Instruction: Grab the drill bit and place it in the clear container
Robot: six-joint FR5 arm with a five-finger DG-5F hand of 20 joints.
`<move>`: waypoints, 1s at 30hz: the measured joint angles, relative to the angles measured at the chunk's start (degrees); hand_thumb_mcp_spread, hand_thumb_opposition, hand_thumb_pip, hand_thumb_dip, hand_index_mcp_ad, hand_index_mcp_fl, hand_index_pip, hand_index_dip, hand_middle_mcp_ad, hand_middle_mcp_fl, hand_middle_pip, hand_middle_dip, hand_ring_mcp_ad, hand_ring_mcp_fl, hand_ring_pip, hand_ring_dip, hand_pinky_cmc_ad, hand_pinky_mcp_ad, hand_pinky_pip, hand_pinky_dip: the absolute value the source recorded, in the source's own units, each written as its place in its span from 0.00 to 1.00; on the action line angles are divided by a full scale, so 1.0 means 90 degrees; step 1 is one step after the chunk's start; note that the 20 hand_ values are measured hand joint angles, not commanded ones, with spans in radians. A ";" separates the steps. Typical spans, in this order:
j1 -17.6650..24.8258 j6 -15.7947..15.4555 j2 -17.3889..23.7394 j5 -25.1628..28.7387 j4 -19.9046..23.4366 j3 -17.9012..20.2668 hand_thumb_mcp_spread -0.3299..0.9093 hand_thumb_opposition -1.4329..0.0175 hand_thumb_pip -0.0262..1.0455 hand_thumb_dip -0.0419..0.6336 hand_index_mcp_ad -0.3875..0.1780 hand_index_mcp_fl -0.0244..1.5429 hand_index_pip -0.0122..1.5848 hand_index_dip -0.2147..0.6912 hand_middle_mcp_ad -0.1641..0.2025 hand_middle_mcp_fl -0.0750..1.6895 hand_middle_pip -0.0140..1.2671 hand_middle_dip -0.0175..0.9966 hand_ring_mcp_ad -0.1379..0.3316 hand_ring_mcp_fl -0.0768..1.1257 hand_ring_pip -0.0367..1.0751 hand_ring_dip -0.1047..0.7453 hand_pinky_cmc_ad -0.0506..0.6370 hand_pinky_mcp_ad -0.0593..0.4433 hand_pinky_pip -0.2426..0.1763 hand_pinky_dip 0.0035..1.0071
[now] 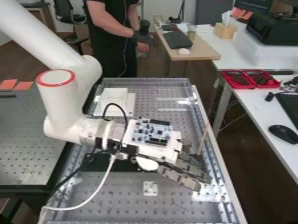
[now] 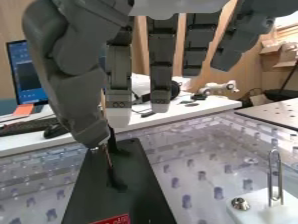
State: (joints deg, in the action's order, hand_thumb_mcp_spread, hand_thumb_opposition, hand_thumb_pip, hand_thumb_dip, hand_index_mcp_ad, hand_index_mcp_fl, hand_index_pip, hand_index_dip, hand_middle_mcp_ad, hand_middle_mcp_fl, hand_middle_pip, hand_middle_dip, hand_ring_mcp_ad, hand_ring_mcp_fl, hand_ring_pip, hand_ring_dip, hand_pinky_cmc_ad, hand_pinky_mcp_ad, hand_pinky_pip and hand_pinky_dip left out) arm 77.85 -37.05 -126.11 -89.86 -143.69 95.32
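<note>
Got my hand (image 1: pixel 184 171) low over the counter's (image 1: pixel 120 202) right side, drill bit (image 2: pixel 107 157) right there, can't tell if the fingers grip it.

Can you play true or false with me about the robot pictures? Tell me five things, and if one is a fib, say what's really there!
1. The robot's arm is white. True.
2. The hand is over the red trays. False: the hand is over the bench with holes.
3. The red trays are on the white side table. True.
4. The computer mouse is on the bench under the hand. False: the computer mouse is on the white side table.
5. The black plate has a red label. True.
6. The metal loop is lying flat. False: the metal loop stands upright on a white plate.
</note>
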 joint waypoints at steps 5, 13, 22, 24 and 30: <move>-0.0003 0.0033 -0.0028 -0.0026 -0.0026 -0.0043 0.69 0.43 0.53 0.46 0.35 0.18 0.93 0.42 0.65 0.30 0.12 0.61 0.57 0.19 0.12 0.36 0.51 0.47 0.55 0.18; -0.0008 0.0058 -0.0031 -0.0042 -0.0048 -0.0059 0.69 0.42 0.53 0.46 0.35 0.18 0.93 0.42 0.65 0.30 0.12 0.62 0.57 0.18 0.13 0.36 0.50 0.47 0.59 0.18; -0.0009 0.0159 -0.0016 -0.0072 -0.0010 -0.0047 0.69 0.43 0.53 0.46 0.35 0.19 0.93 0.42 0.65 0.31 0.12 0.62 0.56 0.20 0.13 0.36 0.50 0.47 0.59 0.18; -0.0009 0.0182 -0.0014 -0.0072 -0.0007 -0.0048 0.69 0.42 0.53 0.46 0.32 0.20 0.93 0.42 0.66 0.31 0.12 0.62 0.57 0.20 0.13 0.36 0.50 0.44 0.59 0.18; -0.0007 0.0223 -0.0016 -0.0061 -0.0034 -0.0054 0.71 0.41 0.53 0.46 0.31 0.21 0.93 0.42 0.62 0.32 0.12 0.62 0.56 0.20 0.13 0.36 0.50 0.44 0.59 0.18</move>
State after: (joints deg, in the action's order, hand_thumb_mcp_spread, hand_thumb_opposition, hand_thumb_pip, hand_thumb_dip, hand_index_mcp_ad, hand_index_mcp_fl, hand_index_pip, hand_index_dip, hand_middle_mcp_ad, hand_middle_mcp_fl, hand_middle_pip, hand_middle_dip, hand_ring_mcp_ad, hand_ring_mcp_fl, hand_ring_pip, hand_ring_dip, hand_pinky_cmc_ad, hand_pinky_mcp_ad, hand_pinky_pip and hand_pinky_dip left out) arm 77.79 -35.04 -126.25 -90.41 -144.00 94.84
